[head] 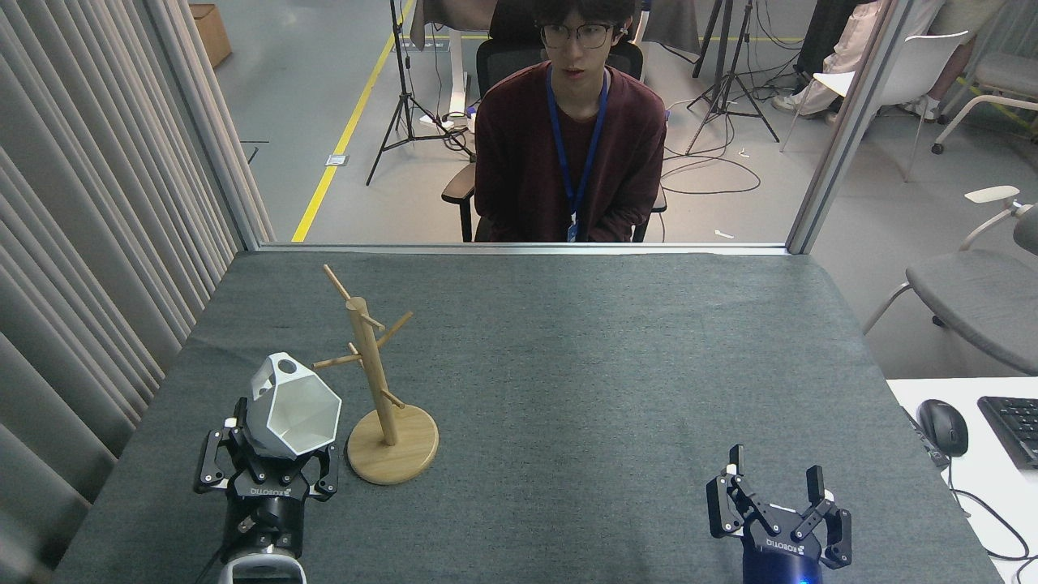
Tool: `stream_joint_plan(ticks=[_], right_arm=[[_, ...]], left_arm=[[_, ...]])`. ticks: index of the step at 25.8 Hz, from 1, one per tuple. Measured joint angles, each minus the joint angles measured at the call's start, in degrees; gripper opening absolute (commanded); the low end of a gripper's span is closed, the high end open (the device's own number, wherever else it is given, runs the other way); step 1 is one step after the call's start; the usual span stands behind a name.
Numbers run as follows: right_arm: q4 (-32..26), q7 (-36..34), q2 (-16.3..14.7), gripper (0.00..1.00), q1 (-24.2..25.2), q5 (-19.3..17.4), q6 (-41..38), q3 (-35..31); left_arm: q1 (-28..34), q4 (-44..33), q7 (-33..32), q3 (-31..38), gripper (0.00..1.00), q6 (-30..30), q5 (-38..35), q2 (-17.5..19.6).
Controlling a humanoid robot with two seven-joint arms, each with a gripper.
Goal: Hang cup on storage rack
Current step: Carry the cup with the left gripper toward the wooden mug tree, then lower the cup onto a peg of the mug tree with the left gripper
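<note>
I have the cup (pixel 292 412) in my left gripper (pixel 263 470), lower left of the frame, lifted off the tabletop (pixel 608 365) and tipped so its six-sided mouth faces me. Its tab with the round hole points up and back, just left of the rack (pixel 375 381). I judge this the carry-and-line-up step: next I must bring the hole onto the tip of a slanted peg, likely the one reaching left, then lower it. My right gripper (pixel 777 507) sits lower right, spread wide and holding nothing. How the left fingers seat on the cup's base is hidden behind the cup. A person (pixel 572 138) sits beyond the far edge.
</note>
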Motion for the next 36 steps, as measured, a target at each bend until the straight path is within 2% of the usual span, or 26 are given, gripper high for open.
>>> stream_joint_plan(ticks=[17,18,19,21,36], right_arm=[[0.0,-0.2,0.0,0.98,0.0,-0.3,-0.4,-0.4],[0.0,-0.2,-0.1,0.98,0.0,-0.4,-0.4,-0.4],[0.0,-0.2,-0.1,0.98,0.0,-0.4,-0.4,-0.4],[0.3,-0.3,-0.1,0.98,0.0,-0.5,-0.5,-0.5],[1.4,-0.7,0.0,0.98,-0.2,-0.6,-1.4,-0.6]], left_arm=[[-2.6,3.3,0.2,-3.5,0.53,0.0,-7.2,-0.3],[-2.8,3.6,0.1,-3.8,0.55,0.0,-7.3,-0.4],[-3.1,3.9,0.1,-4.0,0.66,0.0,-7.4,-0.4],[-3.4,4.5,0.1,-4.3,1.0,0.0,-7.4,-0.5],[-1.9,7.3,1.3,-5.7,1.0,0.0,-6.2,-0.1]])
